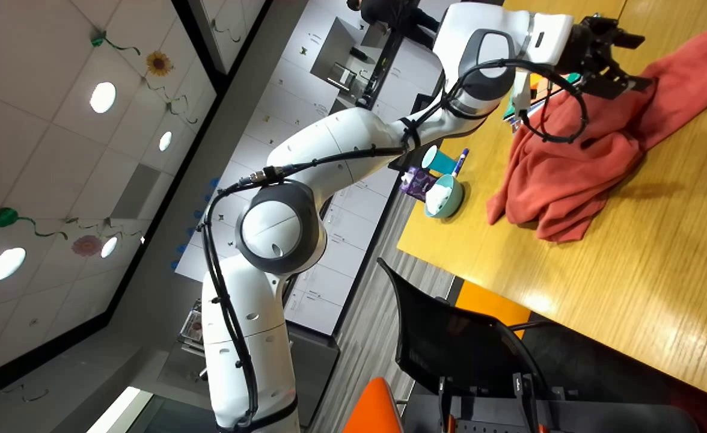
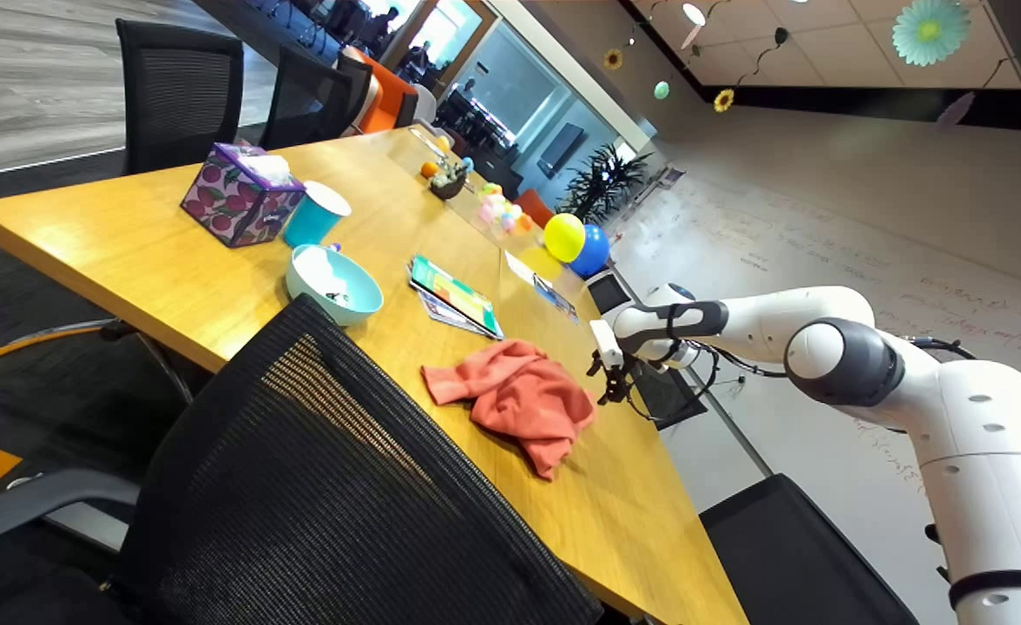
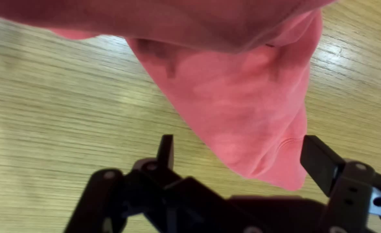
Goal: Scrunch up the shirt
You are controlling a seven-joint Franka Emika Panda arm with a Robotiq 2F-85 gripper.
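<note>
"Before we take hold, where is the shirt (image 2: 528, 391)?"

"It lies crumpled on the table (image 1: 678, 240), as both exterior views show. We judge it light, soft and not fragile; it should fold easily and slip only little."

"And how are the fingers (image 3: 321, 165) of the gripper (image 3: 237, 142)?"

"They are wide apart; in the wrist view a narrow end of the shirt appears between them. Whether they touch it, we cannot tell. For scrunching we would prefer a raised fold at its middle, because the tip would probably just stretch out."

"What is around the shirt?"

"Just beside it, a flat book (image 2: 454, 293); farther from it, a bowl (image 1: 454, 198)."

"What is difficult to make out?"

"In an exterior view, the shirt is cut off at the edge, and a black cable (image 1: 347, 154) crosses in front. That the narrow end is a sleeve, we only suppose."
</note>
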